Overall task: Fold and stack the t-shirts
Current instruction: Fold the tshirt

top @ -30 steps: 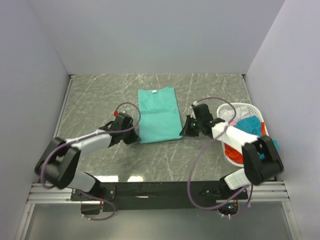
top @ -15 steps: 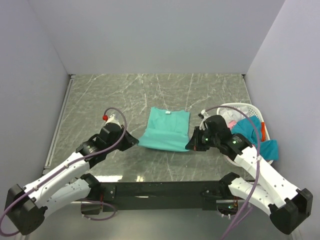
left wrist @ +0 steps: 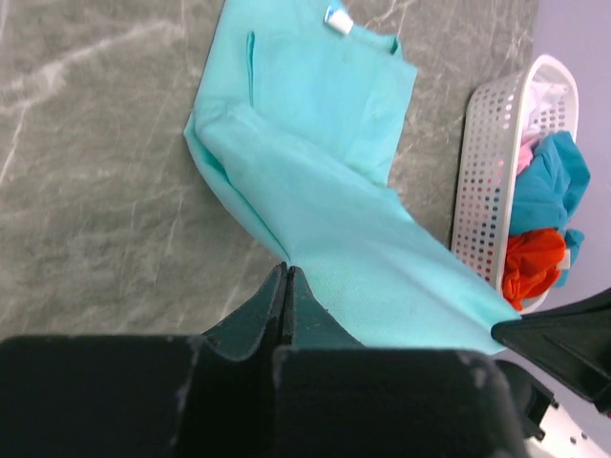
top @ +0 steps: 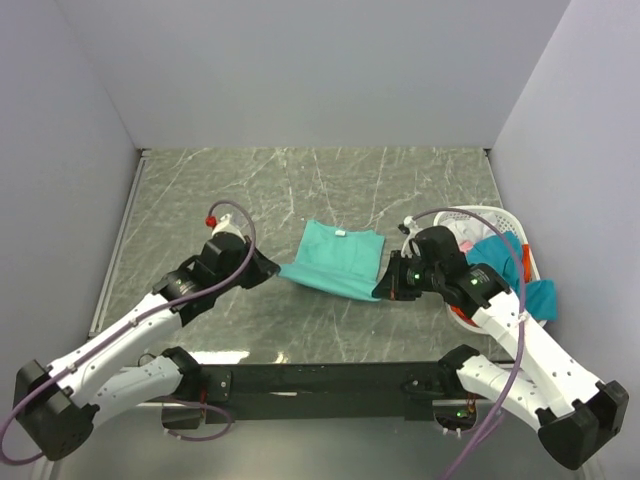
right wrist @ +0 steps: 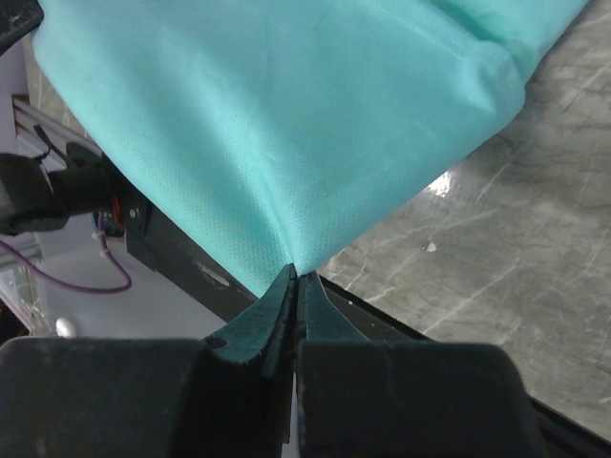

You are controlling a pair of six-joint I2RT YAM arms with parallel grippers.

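The grey marble table (top: 200, 190) fills the middle of the top view, and at its centre the teal-green t-shirt (top: 338, 258) lies collar-end down with its near edge lifted. At the right, the white lattice basket (top: 487, 213) holds the other t-shirts (top: 495, 250). The left gripper (top: 272, 272) and the right gripper (top: 384, 290) are each clamped on a near corner of the teal-green t-shirt.

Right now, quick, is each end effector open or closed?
The left end effector: closed, pinching the teal-green t-shirt.
The right end effector: closed, pinching the same shirt.
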